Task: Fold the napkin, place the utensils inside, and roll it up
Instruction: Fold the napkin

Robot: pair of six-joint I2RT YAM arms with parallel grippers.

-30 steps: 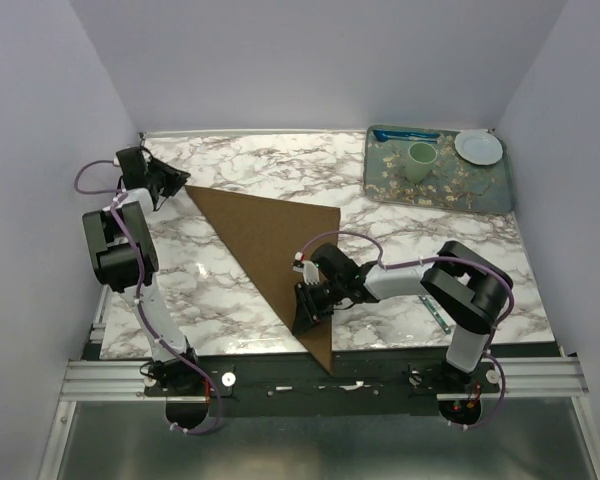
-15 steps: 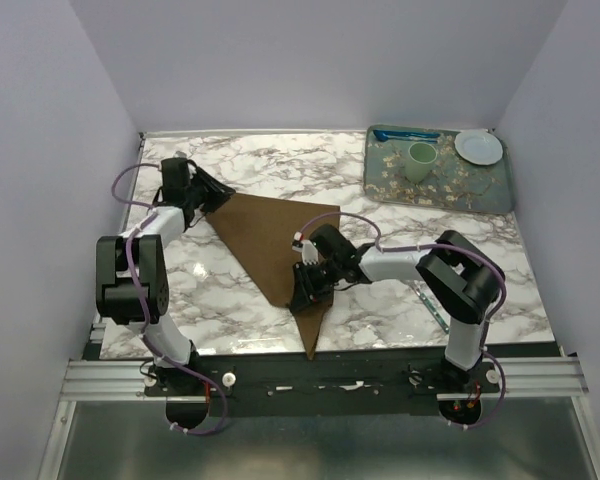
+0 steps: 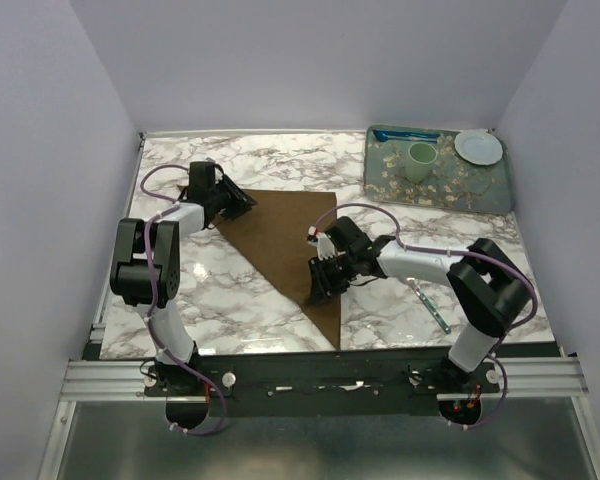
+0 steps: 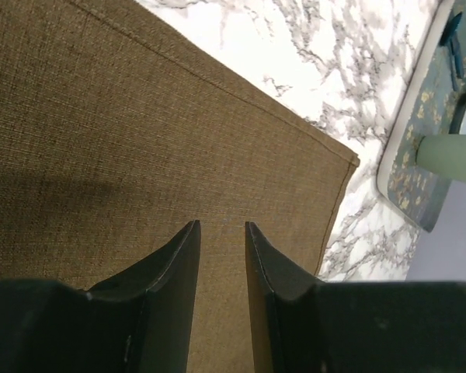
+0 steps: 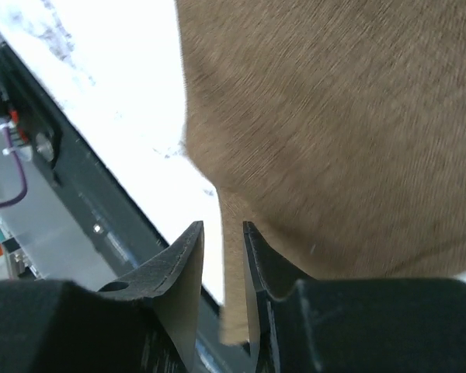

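The brown napkin (image 3: 290, 230) lies folded into a triangle mid-table, its narrow tip pointing at the near edge. My left gripper (image 3: 235, 200) hovers low over the napkin's back left part. In the left wrist view its jaws (image 4: 221, 224) stand a little apart above flat cloth (image 4: 179, 116), pinching nothing. My right gripper (image 3: 320, 290) sits on the napkin's lower part. Its jaws (image 5: 223, 225) are also slightly apart, with the cloth (image 5: 334, 116) and its tip showing below them. The spoon (image 3: 432, 308), with its thin teal handle, lies on the marble to the right of the napkin.
A patterned tray (image 3: 440, 192) at the back right carries a green cup (image 3: 421, 160), a white plate (image 3: 478, 147) and a bright blue utensil (image 3: 405, 133). The tray (image 4: 408, 167) and cup (image 4: 450, 155) show at the right of the left wrist view. Walls close in on three sides.
My left gripper has swung right from the back left corner onto the napkin. The right gripper moved slightly right. The napkin shifted slightly back, and its tip pulled back from the near edge.
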